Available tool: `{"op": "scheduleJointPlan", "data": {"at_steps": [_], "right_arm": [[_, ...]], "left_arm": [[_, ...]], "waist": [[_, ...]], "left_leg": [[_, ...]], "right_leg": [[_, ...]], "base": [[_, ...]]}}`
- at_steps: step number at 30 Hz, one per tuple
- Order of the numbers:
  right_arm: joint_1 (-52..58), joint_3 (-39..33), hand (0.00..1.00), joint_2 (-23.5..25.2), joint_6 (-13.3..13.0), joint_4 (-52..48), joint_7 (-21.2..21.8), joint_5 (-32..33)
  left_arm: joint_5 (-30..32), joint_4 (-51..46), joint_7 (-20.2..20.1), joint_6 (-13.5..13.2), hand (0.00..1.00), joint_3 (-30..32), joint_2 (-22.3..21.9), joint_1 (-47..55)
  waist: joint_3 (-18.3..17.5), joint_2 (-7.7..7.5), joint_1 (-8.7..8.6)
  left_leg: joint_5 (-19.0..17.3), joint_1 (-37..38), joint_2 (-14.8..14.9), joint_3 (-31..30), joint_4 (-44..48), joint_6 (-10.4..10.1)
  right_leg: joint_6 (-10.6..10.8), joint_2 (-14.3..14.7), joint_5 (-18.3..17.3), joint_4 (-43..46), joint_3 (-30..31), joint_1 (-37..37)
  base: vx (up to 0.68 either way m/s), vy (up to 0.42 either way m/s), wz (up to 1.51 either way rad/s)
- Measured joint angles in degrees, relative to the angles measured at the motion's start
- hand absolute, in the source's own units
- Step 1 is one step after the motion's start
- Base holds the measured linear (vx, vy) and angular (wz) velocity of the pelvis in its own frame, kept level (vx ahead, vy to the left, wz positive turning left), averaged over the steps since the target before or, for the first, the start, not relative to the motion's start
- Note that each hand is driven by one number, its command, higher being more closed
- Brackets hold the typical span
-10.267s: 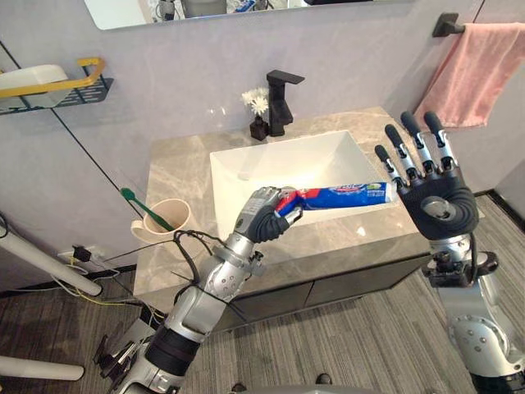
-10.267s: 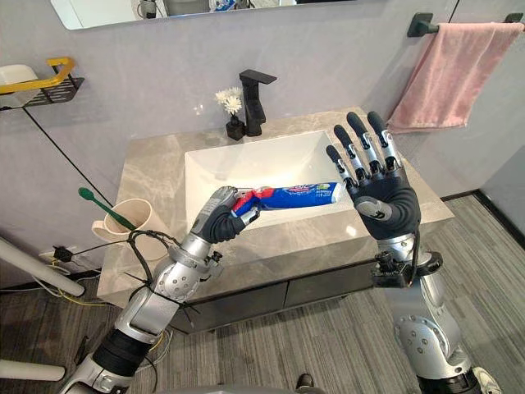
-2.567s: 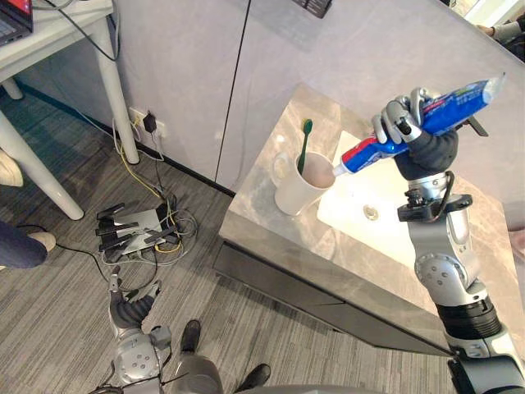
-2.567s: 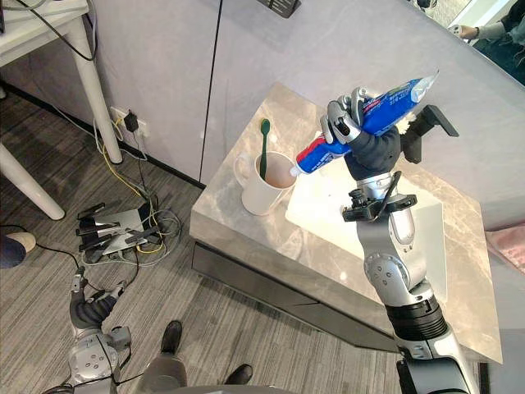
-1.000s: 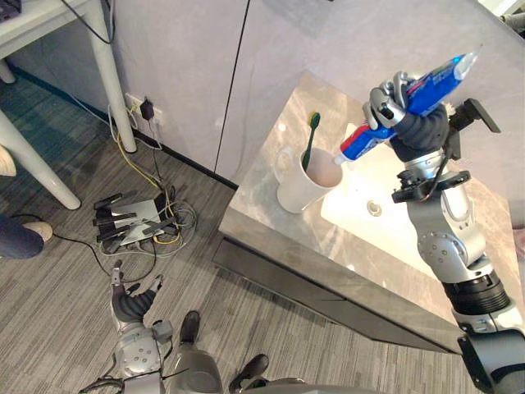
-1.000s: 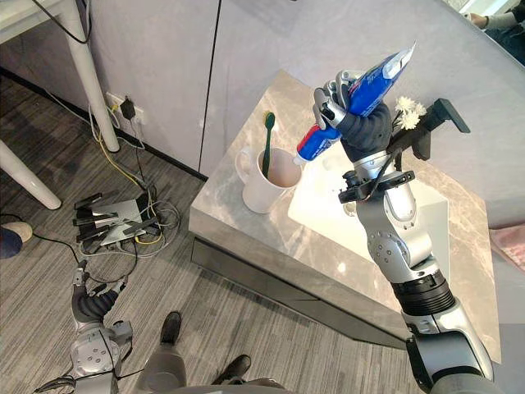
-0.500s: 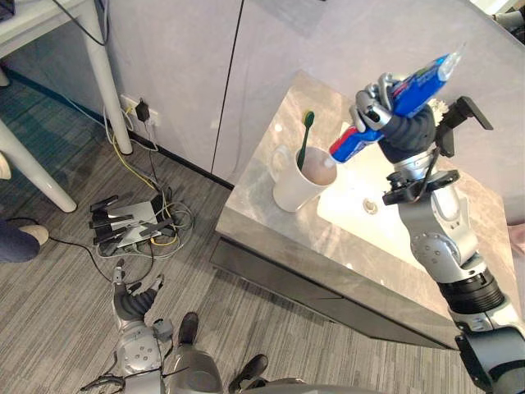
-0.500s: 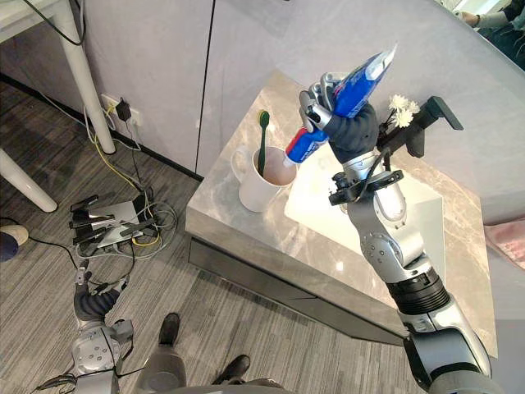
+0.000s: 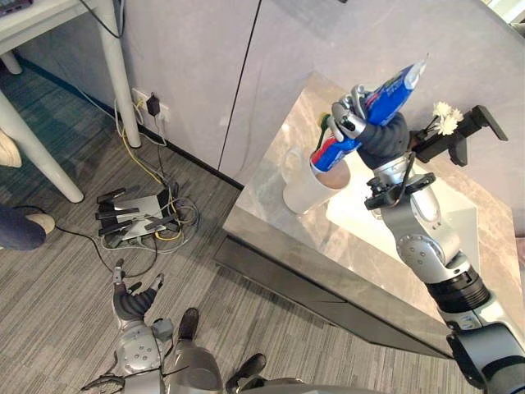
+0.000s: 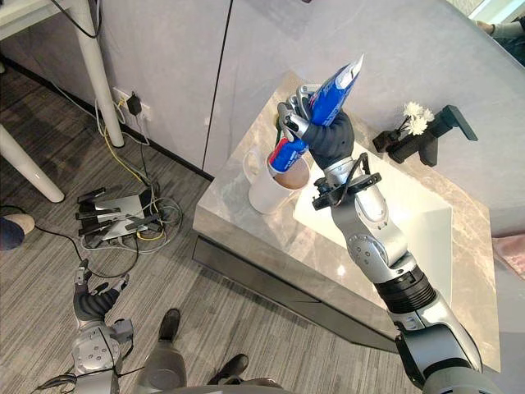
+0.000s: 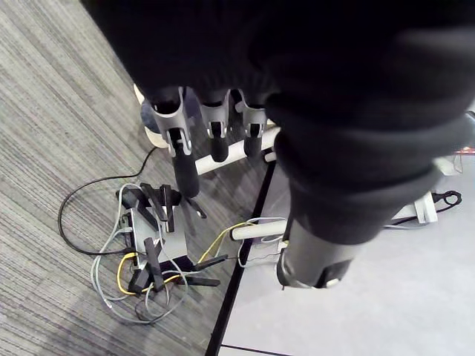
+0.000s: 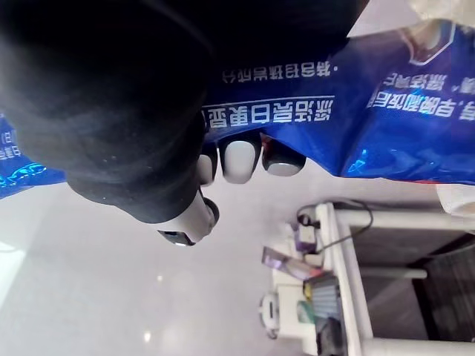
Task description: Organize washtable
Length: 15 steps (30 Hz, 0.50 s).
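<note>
At the washtable's (image 9: 275, 217) left corner, left eye view: right hand (image 9: 381, 135) clenched round a blue toothpaste tube (image 9: 392, 86), which is tilted, cap end down at the mouth of the white cup (image 9: 302, 193); a green toothbrush (image 9: 322, 123) stands in the cup. Right eye view: cap looks just inside the rim; left hand (image 10: 90, 302) hangs low over the floor. Left wrist view: its fingers (image 11: 183, 159) straight, holding nothing. Right wrist view: fingers (image 12: 241, 159) wrapped on the tube. Step, as judged: standing the tube in the cup. Next calls for lowering a touch, then letting go, clear of the toothbrush.
</note>
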Motion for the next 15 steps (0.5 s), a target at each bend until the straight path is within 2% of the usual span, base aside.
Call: {"op": "scheduleJointPlan", "data": {"at_steps": [3,4,15], "right_arm": [[0.00,0.49,1.00,0.00,0.00,0.20,0.00,0.00],[0.00,0.66,0.00,0.00,0.00,0.27,0.00,0.00],[0.13,0.94,0.00,0.00,-0.01,0.41,-0.03,-0.19]], "left_arm": [[-0.11,0.00,0.04,0.00,0.00,-0.02,0.02,0.00],[-0.14,0.00,0.04,0.00,0.00,-0.03,0.02,0.00],[-0.96,1.00,0.11,0.00,0.00,-0.72,0.60,-0.34]], "waist": [[0.00,0.00,0.00],[0.00,0.00,-0.01],[0.01,0.00,-0.08]], "left_leg": [[0.00,0.05,0.00,0.06,0.00,0.00],[0.00,0.07,0.00,0.08,0.00,0.00],[-0.19,0.83,0.16,0.61,0.00,-0.26]], "right_leg": [[0.00,0.00,0.00,0.00,0.06,0.01],[0.00,0.00,0.00,0.00,0.06,0.01],[-0.01,-0.06,0.00,0.35,0.59,0.32]], "base": [[0.00,0.000,0.00],[0.00,0.000,0.00],[0.00,0.000,-0.01]]}}
